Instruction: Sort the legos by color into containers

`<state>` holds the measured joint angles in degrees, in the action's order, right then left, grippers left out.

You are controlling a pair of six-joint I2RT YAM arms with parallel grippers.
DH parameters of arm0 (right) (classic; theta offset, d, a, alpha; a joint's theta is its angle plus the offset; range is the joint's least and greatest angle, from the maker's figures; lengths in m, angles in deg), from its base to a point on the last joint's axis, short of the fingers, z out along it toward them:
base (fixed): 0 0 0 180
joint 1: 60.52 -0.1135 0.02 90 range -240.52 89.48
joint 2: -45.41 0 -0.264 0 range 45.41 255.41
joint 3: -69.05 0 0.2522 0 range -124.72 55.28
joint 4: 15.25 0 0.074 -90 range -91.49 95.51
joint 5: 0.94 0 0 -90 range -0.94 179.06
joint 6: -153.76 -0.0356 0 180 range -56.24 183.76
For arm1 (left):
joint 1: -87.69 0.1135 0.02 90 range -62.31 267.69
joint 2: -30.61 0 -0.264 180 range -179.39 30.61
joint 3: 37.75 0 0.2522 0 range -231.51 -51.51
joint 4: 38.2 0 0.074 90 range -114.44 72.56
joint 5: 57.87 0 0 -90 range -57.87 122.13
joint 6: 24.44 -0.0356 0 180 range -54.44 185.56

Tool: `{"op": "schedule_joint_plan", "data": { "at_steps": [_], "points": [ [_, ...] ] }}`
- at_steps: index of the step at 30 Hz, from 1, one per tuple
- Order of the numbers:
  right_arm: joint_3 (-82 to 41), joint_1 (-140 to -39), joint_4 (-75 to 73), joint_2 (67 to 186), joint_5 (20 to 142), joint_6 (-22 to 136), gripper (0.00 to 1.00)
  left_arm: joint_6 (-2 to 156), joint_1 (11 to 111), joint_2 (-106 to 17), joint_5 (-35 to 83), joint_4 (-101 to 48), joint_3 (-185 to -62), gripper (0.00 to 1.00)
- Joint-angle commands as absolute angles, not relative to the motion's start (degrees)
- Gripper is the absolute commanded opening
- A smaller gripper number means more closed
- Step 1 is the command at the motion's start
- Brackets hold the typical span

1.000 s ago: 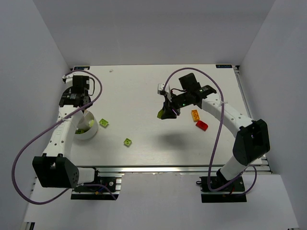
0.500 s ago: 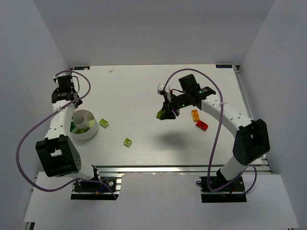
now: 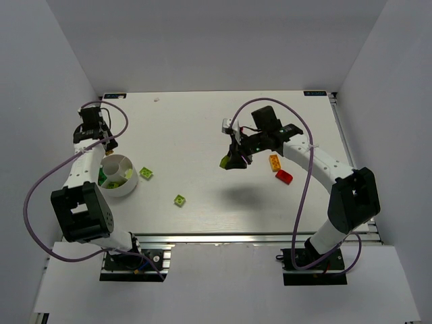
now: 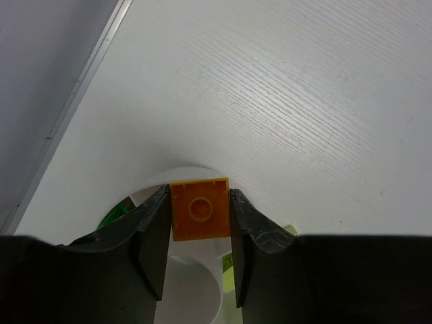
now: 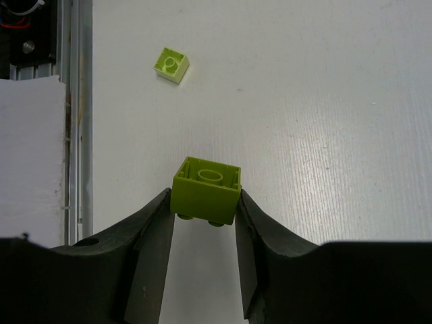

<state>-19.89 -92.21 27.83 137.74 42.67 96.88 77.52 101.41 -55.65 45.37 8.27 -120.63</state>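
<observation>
My left gripper (image 3: 106,150) is shut on an orange brick (image 4: 200,214), held just above the far rim of the round white dish (image 3: 128,187). The dish also shows under the fingers in the left wrist view (image 4: 177,280). It holds lime bricks (image 3: 115,178) and a dark green brick (image 3: 101,179) in separate compartments. My right gripper (image 3: 231,160) is shut on a lime brick (image 5: 206,190) and holds it above the table's middle. Loose lime bricks lie at the dish's right (image 3: 146,173) and nearer the front (image 3: 179,200). An orange brick (image 3: 274,161) and a red brick (image 3: 284,177) lie right of my right gripper.
The table's left edge rail (image 4: 74,101) runs close beside my left gripper. The front rail and a white sheet (image 5: 34,155) show at the left in the right wrist view. White walls enclose the table on three sides.
My left arm swung from over the dish to the far left, then settled with its gripper at the dish's far rim. The right arm has barely moved.
</observation>
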Motion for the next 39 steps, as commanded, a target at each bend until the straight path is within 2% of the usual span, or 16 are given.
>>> {"op": "schedule_joint_plan", "data": {
  "at_steps": [1,10,23,31,39],
  "points": [
    [-19.2,-92.6,25.6,135.6,42.5,95.9,0.00,77.7,101.7,-55.8,44.3,7.7,-119.9,0.21],
    [-17.9,-92.6,25.1,134.4,42.7,95.6,0.00,78.6,101.8,-56.2,45.6,8.2,-119.6,0.37],
    [-17.8,-92.6,24.8,133.9,42.7,95.5,0.00,79.1,101.8,-54.1,46.5,8.9,-117.2,0.47],
    [-17.5,-92.6,24.9,133.5,42.7,95.5,0.00,80.0,101.8,-53.5,47.6,9.3,-117.5,0.69],
    [-17.7,-92.6,25.1,133.2,42.7,95.9,0.00,81.0,101.8,-51.3,48.4,10.9,-120.9,0.68]
  ]
}}
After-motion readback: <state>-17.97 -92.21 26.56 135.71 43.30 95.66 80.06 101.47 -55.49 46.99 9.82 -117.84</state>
